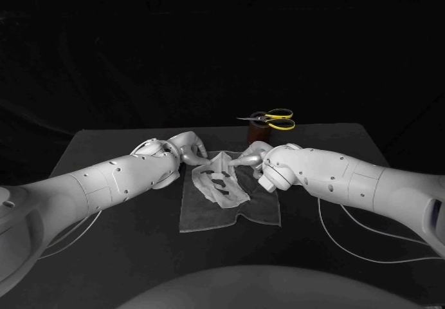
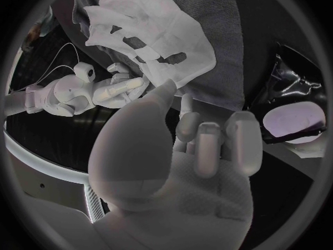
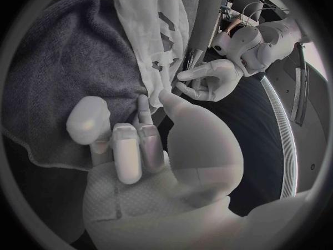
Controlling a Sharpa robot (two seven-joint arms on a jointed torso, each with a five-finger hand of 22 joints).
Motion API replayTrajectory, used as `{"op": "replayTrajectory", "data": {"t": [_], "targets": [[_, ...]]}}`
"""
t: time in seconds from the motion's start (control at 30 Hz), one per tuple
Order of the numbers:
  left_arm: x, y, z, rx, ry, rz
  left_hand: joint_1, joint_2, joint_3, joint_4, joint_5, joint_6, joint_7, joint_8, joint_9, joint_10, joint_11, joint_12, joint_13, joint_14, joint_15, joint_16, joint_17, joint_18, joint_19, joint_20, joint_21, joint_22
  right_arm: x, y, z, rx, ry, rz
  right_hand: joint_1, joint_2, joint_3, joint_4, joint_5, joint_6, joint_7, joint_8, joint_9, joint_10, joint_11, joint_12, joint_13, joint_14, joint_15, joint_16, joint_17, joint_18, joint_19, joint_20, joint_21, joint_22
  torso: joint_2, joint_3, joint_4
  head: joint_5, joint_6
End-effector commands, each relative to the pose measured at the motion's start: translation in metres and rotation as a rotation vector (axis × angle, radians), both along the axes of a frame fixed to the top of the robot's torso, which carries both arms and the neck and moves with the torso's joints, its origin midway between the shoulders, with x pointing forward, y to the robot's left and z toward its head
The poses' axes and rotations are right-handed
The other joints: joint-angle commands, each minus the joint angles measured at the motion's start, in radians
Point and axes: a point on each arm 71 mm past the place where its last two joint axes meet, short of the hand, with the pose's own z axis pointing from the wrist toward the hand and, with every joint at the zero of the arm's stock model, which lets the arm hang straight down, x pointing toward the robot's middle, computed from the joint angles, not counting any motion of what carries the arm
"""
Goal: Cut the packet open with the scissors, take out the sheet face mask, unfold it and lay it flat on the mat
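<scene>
Left hand (image 1: 188, 147) and right hand (image 1: 252, 156) each seem to pinch the crumpled sheet face mask (image 1: 218, 183) by its far edge — 1 uneven pull could tear it or bunch it.

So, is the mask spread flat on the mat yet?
Not flat: the mask is opened, cut-outs showing, but crumpled and bunched on the mat.

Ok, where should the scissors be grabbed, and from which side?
By the yellow loops, probably coming from the robot's right. The scissors lie flat across the top of the brown holder, with the loops free on that side and the blades pointing the other way.
</scene>
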Motion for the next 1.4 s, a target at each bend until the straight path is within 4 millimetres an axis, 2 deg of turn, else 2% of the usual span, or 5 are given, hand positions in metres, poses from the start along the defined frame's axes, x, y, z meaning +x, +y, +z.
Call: {"op": "replayTrajectory", "data": {"t": [0.03,0.67,0.83,1.07,1.4], "targets": [[0.0,-0.003,-0.001,0.024,0.026,0.003,0.009,0.002,-0.006,0.001,0.003,0.009,0.001,-0.003,0.001,0.008,-0.002,0.007,0.002,0.109,-0.004,0.004,0.263,-0.013,0.01,0.001,0.004,0.124,-0.003,0.003,-0.004,-0.023,0.03,0.034,-0.005,0.002,-0.008,0.001,-0.006,-0.005,-0.001,0.001,-0.001,0.104,0.005,0.003,0.263,0.105,0.003,0.006,0.263,-0.008,0.001,0.001,0.001,0.133,0.002,-0.0005,-0.0003,0.003,0.0],[-0.003,-0.016,-0.005,0.058,0.056,-0.023,0.021,0.007,-0.017,0.002,0.003,0.02,-0.002,-0.001,0.004,0.025,-0.004,0.021,0.03,0.109,-0.005,0.004,0.263,-0.016,0.016,0.0,0.013,0.132,-0.004,0.014,-0.002,-0.068,-0.006,0.084,0.055,0.008,-0.015,-0.023,-0.006,0.053,-0.027,0.042,0.017,0.104,-0.017,0.003,0.263,0.105,-0.014,0.006,0.263,-0.007,-0.002,-0.009,0.012,0.133,0.005,0.0011,-0.0013,0.006,0.0],[-0.003,-0.018,-0.005,0.07,0.046,-0.009,0.055,0.035,-0.003,-0.003,0.004,0.033,-0.007,-0.001,0.007,0.029,-0.009,0.025,0.038,0.109,-0.009,0.004,0.263,-0.017,0.02,-0.003,0.018,0.136,-0.004,0.016,0.0,-0.083,-0.037,0.093,0.081,0.014,-0.006,-0.039,-0.006,0.068,-0.036,0.053,0.021,0.104,-0.025,0.003,0.263,0.105,-0.021,0.006,0.263,-0.007,-0.002,-0.015,0.017,0.134,0.007,0.0004,-0.002,0.006,0.0],[-0.002,-0.019,-0.004,0.08,0.033,0.01,0.108,0.085,0.068,-0.021,0.004,0.048,-0.008,-0.009,0.006,0.029,-0.012,0.023,0.044,0.109,-0.013,0.004,0.263,-0.018,0.022,-0.007,0.022,0.14,-0.003,0.017,0.004,-0.096,-0.081,0.09,0.124,0.03,0.024,-0.071,-0.006,0.09,-0.051,0.069,0.026,0.104,-0.038,0.003,0.263,0.105,-0.032,0.006,0.263,-0.009,0.0,-0.024,0.029,0.136,0.008,0.0013,-0.0018,0.002,0.0],[0.0,-0.013,-0.001,0.078,0.014,0.029,0.114,0.093,0.113,-0.031,0.004,0.055,-0.007,-0.013,0.007,0.029,-0.011,0.023,0.049,0.109,-0.012,0.004,0.263,-0.018,0.021,-0.007,0.022,0.14,-0.001,0.012,0.007,-0.094,-0.124,0.055,0.15,0.059,0.073,-0.099,-0.006,0.11,-0.068,0.087,0.034,0.104,-0.053,0.003,0.263,0.105,-0.044,0.006,0.263,-0.01,0.001,-0.035,0.037,0.137,0.008,0.0019,-0.0013,0.001,0.0]]}}
